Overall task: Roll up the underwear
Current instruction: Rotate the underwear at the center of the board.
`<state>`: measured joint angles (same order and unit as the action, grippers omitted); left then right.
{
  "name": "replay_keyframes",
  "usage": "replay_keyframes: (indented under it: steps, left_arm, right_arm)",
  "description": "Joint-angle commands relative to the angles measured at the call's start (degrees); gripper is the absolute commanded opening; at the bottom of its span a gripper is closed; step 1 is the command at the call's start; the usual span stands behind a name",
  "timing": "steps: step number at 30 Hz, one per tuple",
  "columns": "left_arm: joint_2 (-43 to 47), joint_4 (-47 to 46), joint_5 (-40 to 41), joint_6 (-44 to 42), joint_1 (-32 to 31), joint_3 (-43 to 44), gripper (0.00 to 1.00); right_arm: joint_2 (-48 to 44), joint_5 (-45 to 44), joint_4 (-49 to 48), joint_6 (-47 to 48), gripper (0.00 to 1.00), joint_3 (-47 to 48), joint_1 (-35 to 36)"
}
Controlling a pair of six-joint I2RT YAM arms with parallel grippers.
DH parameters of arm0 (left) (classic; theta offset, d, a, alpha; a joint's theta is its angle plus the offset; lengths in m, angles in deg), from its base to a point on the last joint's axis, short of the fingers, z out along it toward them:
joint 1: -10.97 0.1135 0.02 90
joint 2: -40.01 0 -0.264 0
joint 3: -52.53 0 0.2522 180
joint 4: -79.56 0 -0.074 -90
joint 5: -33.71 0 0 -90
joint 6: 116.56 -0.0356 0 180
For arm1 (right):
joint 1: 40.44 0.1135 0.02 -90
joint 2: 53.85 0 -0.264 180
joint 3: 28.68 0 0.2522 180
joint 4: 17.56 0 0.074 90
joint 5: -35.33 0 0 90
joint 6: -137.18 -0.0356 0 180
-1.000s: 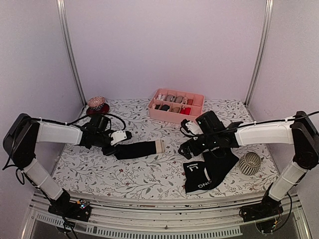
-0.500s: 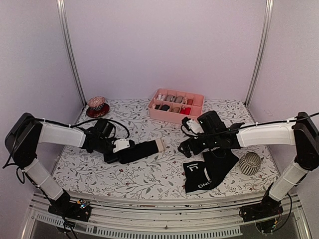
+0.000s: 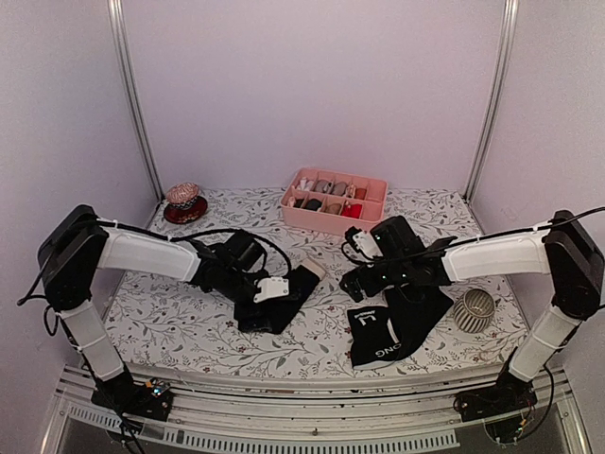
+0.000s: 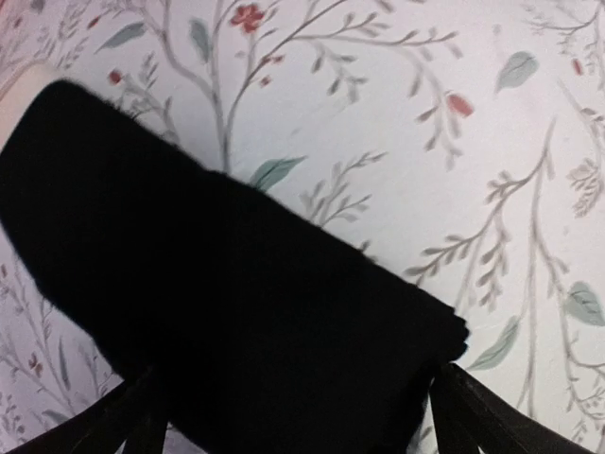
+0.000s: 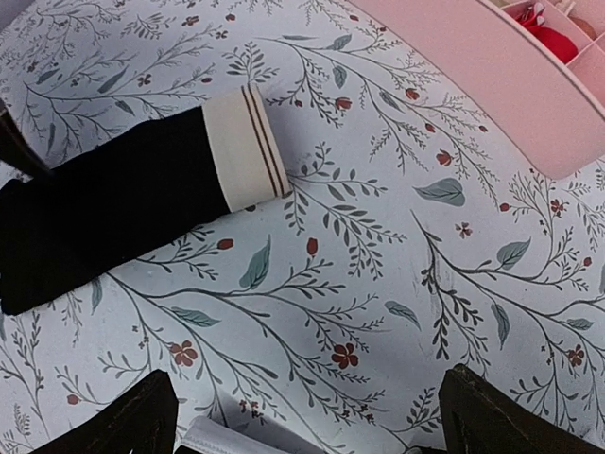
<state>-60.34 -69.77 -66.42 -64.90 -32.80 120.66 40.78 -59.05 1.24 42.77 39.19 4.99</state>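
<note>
One underwear (image 3: 301, 284), black with a beige waistband (image 3: 316, 268), lies folded at the table's middle. My left gripper (image 3: 282, 295) is low over its near end. In the left wrist view the black fabric (image 4: 236, 284) lies flat between the wide-spread fingers (image 4: 477, 416) of that gripper (image 4: 302, 426), which stands open. The second underwear (image 3: 383, 340), black with white letters, lies crumpled at the front right. My right gripper (image 3: 352, 282) hovers open between the two. Its wrist view has the beige waistband (image 5: 246, 151) ahead at left and bare cloth between the jaws of the gripper (image 5: 312, 426).
A pink divided tray (image 3: 333, 223) with small fabric bundles stands at the back, its wall (image 5: 473, 85) close ahead of the right gripper. A grey ribbed cup (image 3: 475, 310) sits at the right. A red dish (image 3: 183, 202) is at the back left.
My left arm has swung right and toward the front, taking the beige-banded underwear along and turning it. Its jaws have spread wide. The right arm has barely moved.
</note>
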Motion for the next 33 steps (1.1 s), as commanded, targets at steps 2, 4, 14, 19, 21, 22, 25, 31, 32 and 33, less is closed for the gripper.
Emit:
replay_keyframes:
  steps: [2,4,14,19,21,22,25,31,32,33]
  left_arm:
    - [3.54,8.14,-9.13,4.70,-3.06,4.63,0.98]
    - [7.97,5.36,-8.97,5.99,-1.48,4.35,0.98]
    - [8.67,-7.92,-5.86,8.62,5.28,0.18,0.99]
    - [3.37,-8.15,-3.89,8.47,5.31,1.65,0.98]
    - [3.60,-9.70,-2.81,8.90,5.51,0.50,0.98]
    - [4.18,-10.71,-2.23,9.10,5.65,-0.37,0.98]
    - [5.85,-13.08,-1.16,9.51,6.50,-2.99,0.98]
    - [3.11,-16.08,6.19,9.29,6.70,-3.97,0.98]
    - [2.61,-17.20,8.00,9.03,6.68,-4.38,0.98]
    - [2.24,-18.49,9.41,8.60,6.68,-4.87,0.98]
  right_arm:
    - [4.60,-5.21,0.24,1.52,0.99,0.97,0.32]
    - [7.01,-6.66,1.42,1.05,0.99,2.74,0.29]
    - [19.08,-10.56,9.86,1.80,0.99,18.77,0.28]
    - [26.12,-8.93,11.99,2.44,0.99,26.60,0.29]
    - [28.73,-7.90,12.41,2.87,0.99,29.18,0.28]
    - [30.02,-7.58,12.59,3.11,0.99,30.59,0.35]
    - [33.37,-7.97,12.95,3.65,0.99,34.55,0.34]
    - [41.80,-9.05,14.32,5.91,0.99,47.37,0.24]
    - [43.22,-9.21,14.39,6.25,0.99,49.37,0.15]
    - [44.28,-9.30,14.39,6.51,0.99,51.13,0.10]
